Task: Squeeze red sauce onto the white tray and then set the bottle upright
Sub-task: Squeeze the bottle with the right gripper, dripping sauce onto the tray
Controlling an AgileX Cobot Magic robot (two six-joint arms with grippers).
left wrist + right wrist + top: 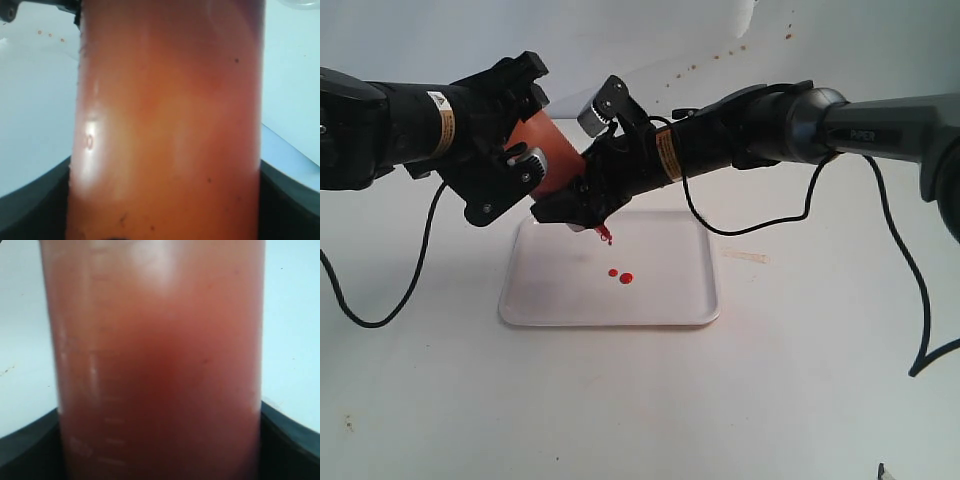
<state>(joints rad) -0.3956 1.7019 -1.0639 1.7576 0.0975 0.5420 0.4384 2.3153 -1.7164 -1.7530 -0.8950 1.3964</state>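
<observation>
The bottle (548,150), orange-red and translucent, hangs tilted above the white tray (660,300), its red nozzle (603,234) pointing down at the tray's far side. My left gripper (525,125) is shut on the bottle's base end. My right gripper (585,160) is shut on the body nearer the nozzle. Red sauce (621,275) lies on the tray as two small drops, and more hangs from the nozzle. The bottle (170,125) fills the left wrist view between the dark fingers (30,200). The right wrist view is likewise filled by the bottle (155,365).
The tray lies on a white table. A pale strip (745,256) lies just right of the tray. Black cables (390,300) hang from both arms down onto the table. Small reddish specks (700,66) dot the far surface.
</observation>
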